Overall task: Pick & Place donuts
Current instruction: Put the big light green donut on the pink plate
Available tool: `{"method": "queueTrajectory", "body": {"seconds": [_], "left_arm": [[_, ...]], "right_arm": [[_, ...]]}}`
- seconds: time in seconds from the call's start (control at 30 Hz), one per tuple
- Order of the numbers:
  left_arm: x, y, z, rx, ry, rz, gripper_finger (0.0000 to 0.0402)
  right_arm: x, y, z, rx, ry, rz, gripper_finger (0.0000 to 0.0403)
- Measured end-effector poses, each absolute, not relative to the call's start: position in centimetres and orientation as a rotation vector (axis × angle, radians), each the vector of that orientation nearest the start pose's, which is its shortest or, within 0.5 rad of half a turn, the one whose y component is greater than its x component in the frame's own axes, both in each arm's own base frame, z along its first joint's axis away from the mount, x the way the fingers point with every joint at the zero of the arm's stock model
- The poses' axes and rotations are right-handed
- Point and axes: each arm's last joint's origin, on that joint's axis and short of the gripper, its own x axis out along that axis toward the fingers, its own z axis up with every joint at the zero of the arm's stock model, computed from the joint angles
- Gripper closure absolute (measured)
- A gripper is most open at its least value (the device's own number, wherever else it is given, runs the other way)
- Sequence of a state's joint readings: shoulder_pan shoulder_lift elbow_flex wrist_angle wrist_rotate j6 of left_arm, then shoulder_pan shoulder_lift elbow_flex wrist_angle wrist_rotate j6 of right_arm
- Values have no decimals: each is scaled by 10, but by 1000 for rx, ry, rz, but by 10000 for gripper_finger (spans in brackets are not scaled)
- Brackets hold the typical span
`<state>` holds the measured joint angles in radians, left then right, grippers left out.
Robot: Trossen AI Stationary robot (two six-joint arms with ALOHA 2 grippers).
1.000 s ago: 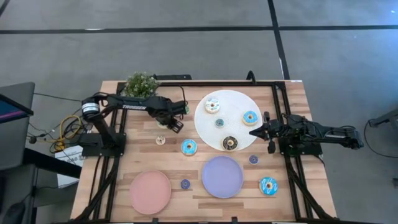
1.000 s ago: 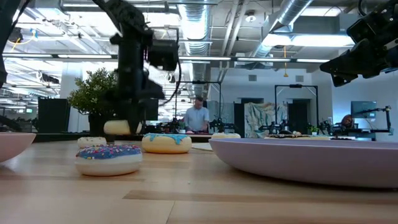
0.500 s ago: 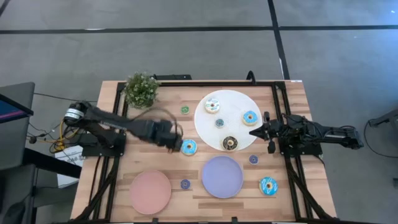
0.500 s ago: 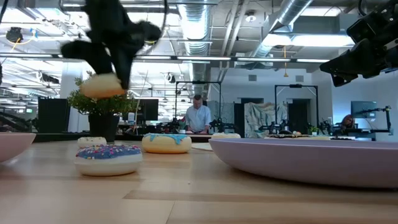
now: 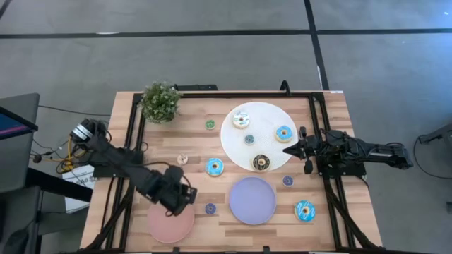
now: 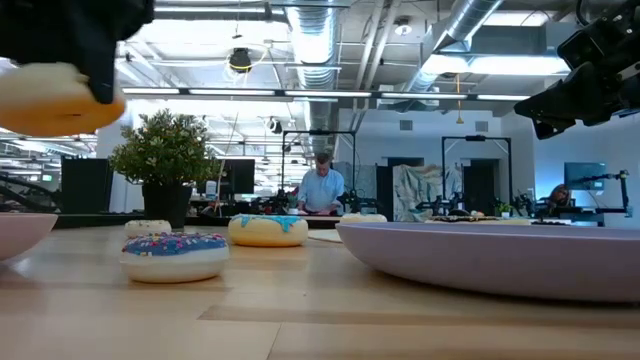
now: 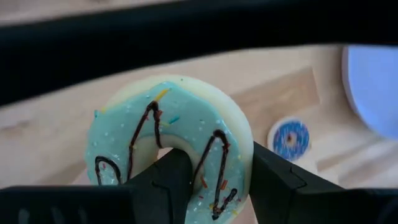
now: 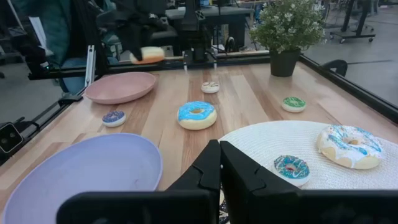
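One donut (image 7: pixel 171 140), gripped by the left hand (image 5: pixel 176 200), has swung to the lower-left pink plate (image 5: pixel 169 222), ready for release; right hand (image 5: pixel 305 149) closed, idle.

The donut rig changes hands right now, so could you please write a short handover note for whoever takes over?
Left gripper: shut on a teal-iced donut, carried in the air over the pink plate's edge.
Right gripper: shut, empty, waiting beside the white plate.
Done: four donuts sit on the white plate.
Left: the pink plate and the purple plate hold nothing. Loose on the wooden table: a blue-iced donut, another by the purple plate, and tiny ones, green, cream, purple and.
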<state>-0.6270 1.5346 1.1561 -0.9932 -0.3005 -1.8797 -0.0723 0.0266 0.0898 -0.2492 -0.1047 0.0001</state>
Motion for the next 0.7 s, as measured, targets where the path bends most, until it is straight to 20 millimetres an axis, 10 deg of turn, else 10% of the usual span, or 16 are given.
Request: {"method": "queueTrajectory", "body": {"seconds": [0.7], "left_arm": [[184,-234,198,-872,1291,784,274]], "right_arm": [[92,-4,168,16,183,32,403]]}}
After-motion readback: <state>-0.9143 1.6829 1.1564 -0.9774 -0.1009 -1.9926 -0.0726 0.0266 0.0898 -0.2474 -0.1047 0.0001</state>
